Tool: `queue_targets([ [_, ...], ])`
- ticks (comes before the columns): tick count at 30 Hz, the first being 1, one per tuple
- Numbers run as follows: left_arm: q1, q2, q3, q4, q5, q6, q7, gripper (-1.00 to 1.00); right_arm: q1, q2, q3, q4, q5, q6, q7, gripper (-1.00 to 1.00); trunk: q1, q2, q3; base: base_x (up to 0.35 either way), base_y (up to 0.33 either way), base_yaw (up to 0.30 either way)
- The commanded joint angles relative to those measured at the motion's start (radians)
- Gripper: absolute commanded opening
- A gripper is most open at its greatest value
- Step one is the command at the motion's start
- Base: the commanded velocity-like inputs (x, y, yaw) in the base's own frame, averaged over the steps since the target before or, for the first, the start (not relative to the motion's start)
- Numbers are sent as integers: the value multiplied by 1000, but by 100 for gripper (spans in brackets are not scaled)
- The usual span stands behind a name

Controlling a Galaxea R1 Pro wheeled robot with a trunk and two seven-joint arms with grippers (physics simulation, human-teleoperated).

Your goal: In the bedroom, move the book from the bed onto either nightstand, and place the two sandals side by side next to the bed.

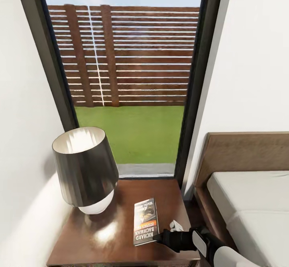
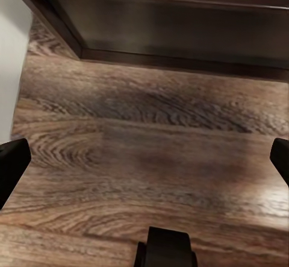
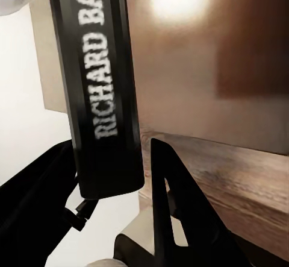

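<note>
Looking down from the head view, we see the book (image 1: 146, 221) level over the nightstand (image 1: 100, 243), toward its front right corner, cover up. It's a thin paperback with a dark grey cover, an orange band and white lettering reading RICHARD BACHMAN; a photo fills its far half. The right gripper (image 1: 160, 235) sits at the book's front right corner, at the nightstand's front edge. In the right wrist view the book's dark spine (image 3: 99, 92) with white RICHARD BAC… lettering runs between the two black fingers (image 3: 174, 201), which stand close on either side of it; we can't tell whether they press on it or have let go. A lamp (image 1: 84, 170) with a dark shade and white base stands at the nightstand's back left corner. The bed (image 1: 249, 202), pale mattress on brown frame with headboard, is just right of the nightstand. Behind is a tall dark-framed window (image 1: 128, 78). Left gripper (image 2: 147, 158) hangs wide open over the wood-plank floor (image 2: 150, 152), holding nothing.
</note>
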Motion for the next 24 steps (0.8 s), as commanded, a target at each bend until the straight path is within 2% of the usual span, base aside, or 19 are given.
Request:
queue_targets([
  [1, 0, 1, -9, -1, 2, -2, 7, 100, 0, 1, -5, -1, -9, 10, -3, -100, 4, -8, -4, 0, 0, 0],
  [12, 0, 1, -9, -1, 2, -2, 7, 100, 0, 1, -5, -1, -9, 10, -2, -100, 46, -85, -39, 0, 0, 0],
  [24, 0, 1, -9, -2, 2, -2, 7, 100, -17, 8, -6, -1, -11, 24, -4, -100, 46, -85, -39, 0, 0, 0],
])
